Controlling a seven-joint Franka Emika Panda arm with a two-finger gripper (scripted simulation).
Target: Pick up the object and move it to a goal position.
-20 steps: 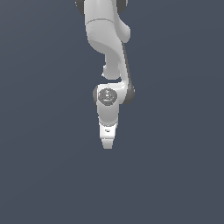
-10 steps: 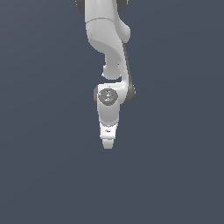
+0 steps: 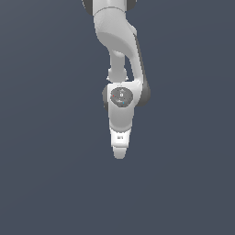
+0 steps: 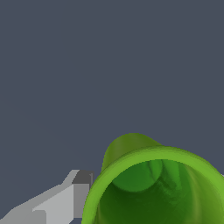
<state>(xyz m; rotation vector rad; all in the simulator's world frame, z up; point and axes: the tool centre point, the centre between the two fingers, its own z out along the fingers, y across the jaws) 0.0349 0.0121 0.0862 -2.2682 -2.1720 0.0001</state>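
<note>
While I am looking through the wrist camera, the gripper (image 4: 144,205) is showing me only one pale grey finger (image 4: 65,201), dark at its tip, and that finger is sitting just beside the outer wall of the green cup (image 4: 153,188). The other finger is hiding behind the cup, so I cannot tell whether the jaws are clamping it or merely standing around it. The cup is filling the near part of this view: its bright rim is curving across the frame, its hollow mouth is facing the camera, and I am seeing down into the darker green inside to its round floor. It is lying right at the fingers, very close under the wrist.

From the exterior view, the gripper (image 3: 119,153) is pointing straight down as one narrow white taper, and its fingers are not separating into anything I can read. The cup is not showing there at all; the hand is covering it. Above the hand, the white Panda arm (image 3: 117,41) is rising to the top edge, with a round grey wrist cap (image 3: 121,96) facing the camera. Around everything, a plain slate-grey surface (image 3: 46,160) is spreading.
</note>
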